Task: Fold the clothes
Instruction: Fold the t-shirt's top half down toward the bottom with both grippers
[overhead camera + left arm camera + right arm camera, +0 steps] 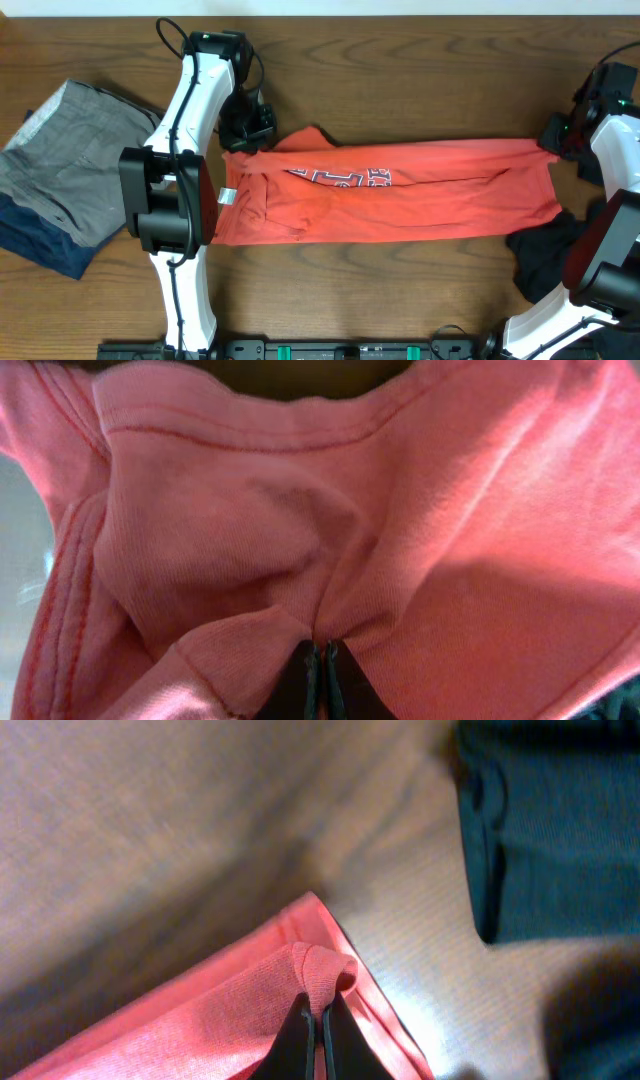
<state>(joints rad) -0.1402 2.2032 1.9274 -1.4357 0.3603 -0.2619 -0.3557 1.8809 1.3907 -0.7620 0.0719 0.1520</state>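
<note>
Where the dark wooden table (400,290) fills the overhead view, a coral-red T-shirt (400,205) lies across its middle as a long band running left to right. It is doubled lengthwise, with the white-and-dark lettering (345,177) showing along the fold near its far edge.

The left gripper (247,128) is at the shirt's far-left corner. Its wrist view shows the jaws pinched tight on a bunch of ribbed red fabric (322,660). The right gripper (556,135) is at the far-right corner, and its jaws are likewise closed on a small roll of the hem (320,1010).

Grey trousers (75,150) lie heaped on a navy garment (45,245) at the table's left edge, just beside the left arm. A dark garment (540,255) lies crumpled at the near right, touching the shirt's near-right corner and partly under the right arm.

Bare wood shows beyond the shirt's far edge, and also between its near edge and the arm bases.
</note>
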